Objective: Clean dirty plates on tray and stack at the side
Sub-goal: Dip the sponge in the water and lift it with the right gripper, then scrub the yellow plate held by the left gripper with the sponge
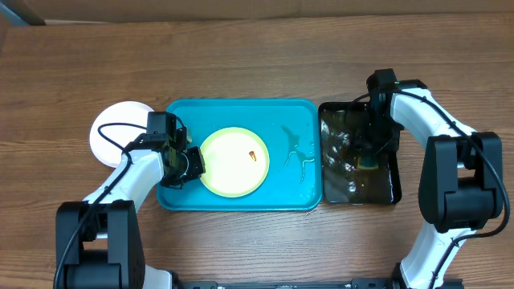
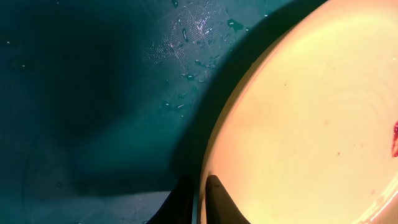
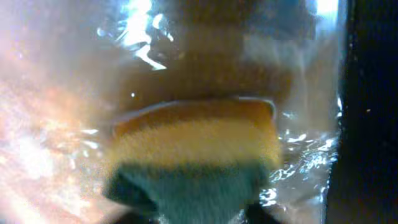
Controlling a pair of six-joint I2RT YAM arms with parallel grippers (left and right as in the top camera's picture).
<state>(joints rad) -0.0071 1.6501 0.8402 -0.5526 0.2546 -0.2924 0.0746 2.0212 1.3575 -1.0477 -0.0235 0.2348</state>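
Two grippers engaged: left gripper (image 1: 191, 165) narrow, pinching left rim of pale yellow-green round plate (image 1: 233, 164) lying in turquoise plastic tray (image 1: 297, 112), arm low, reaching in from the left; right gripper (image 1: 368, 157) squeezing yellow-and-green sponge (image 3: 196, 149), arm bent down into black rectangular tray (image 1: 337, 191).

The left arm (image 1: 120, 181) is reaching forward and inward from its base at the near-left corner, its wrist lying low and its left gripper (image 1: 191, 164) pointing toward the right, the fingers (image 2: 217, 200) pinching almost shut on the rim of the pale yellow-green plate (image 1: 233, 160). The right arm (image 1: 434, 120) is arching forward from the near-right corner and folding back at the wrist, its right gripper (image 1: 368, 159) pointing straight down and squeezing a sponge (image 3: 199, 149).
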